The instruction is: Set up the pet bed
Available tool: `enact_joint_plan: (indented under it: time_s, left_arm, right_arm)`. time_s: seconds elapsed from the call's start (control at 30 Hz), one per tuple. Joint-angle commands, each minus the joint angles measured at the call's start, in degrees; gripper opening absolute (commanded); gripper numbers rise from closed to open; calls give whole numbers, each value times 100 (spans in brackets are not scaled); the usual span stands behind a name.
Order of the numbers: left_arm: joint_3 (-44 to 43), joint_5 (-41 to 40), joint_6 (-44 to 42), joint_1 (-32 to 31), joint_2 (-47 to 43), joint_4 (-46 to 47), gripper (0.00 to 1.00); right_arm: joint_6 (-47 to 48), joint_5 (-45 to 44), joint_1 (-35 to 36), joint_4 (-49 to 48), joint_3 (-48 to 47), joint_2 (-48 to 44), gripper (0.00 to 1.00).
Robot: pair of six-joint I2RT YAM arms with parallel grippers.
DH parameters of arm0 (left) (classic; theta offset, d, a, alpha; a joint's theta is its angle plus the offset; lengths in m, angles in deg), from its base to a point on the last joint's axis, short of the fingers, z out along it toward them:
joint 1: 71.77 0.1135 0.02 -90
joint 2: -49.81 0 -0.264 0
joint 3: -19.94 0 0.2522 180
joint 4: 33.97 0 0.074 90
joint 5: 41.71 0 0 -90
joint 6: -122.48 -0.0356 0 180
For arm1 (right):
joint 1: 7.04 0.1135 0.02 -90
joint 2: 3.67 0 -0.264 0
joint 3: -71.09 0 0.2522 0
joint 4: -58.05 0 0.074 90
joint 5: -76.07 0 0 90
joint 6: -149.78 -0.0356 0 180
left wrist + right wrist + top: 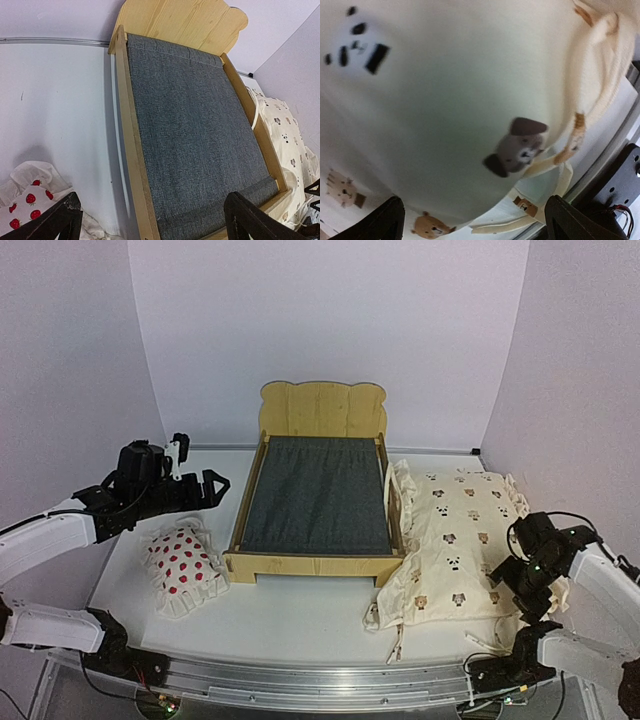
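The pet bed (322,408), a pale plywood frame with a scalloped headboard and a bare dark grey fabric base, stands mid-table. In the left wrist view its left rail (131,145) runs up the middle. My left gripper (215,485) hovers open to the left of the bed, above a white red-dotted pillow (185,560); its fingertips (56,220) frame the bed's foot end. My right gripper (507,558) hangs open just over the near right part of a cream animal-print quilt (455,545), which fills the right wrist view (445,100). Nothing sits between either pair of fingers.
The pillow (25,200) lies on the table left of the bed's foot. The quilt (287,135) lies spread to the right, touching the bed's right rail. A metal rail (320,680) runs along the near table edge. White walls close in the back and sides.
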Motion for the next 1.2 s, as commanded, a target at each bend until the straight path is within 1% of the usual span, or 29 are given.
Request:
enact_joint_plan:
  time_s: [0.0,0.17,0.37,0.43,0.53,0.63,0.77,0.93,1.07,1.17]
  left_arm:
    - [-122,14,-9,-39,72,277,100]
    - [-129,21,-11,-65,153,318,100]
    - [-140,-24,-38,-104,217,328,99]
    - [-143,-47,-44,-116,224,322,99]
    - [-151,-82,-45,-125,250,331,100]
    - [-152,-84,-45,-131,285,348,99]
    - [-150,-69,-38,-142,312,367,100]
    - [-169,-40,-36,-153,369,374,99]
    - [-147,-23,-27,-171,448,430,99]
    - [-186,-14,-27,-195,502,420,99]
  right_arm:
    - [-925,-92,8,334,388,-147,98]
    - [-1028,354,10,-795,904,-491,98]
    - [-1117,464,10,-1315,961,-896,98]
    - [-962,562,7,-1319,741,-862,98]
    - [-695,615,8,-986,225,-673,98]
    - [-766,811,10,-818,-5,-523,98]
    - [-901,1211,8,-969,171,-418,98]
    - [-1140,1555,17,-1065,505,-535,98]
    - [-1311,1585,30,-1099,884,-588,98]
    - [-1328,1562,36,-1352,1173,-590,98]
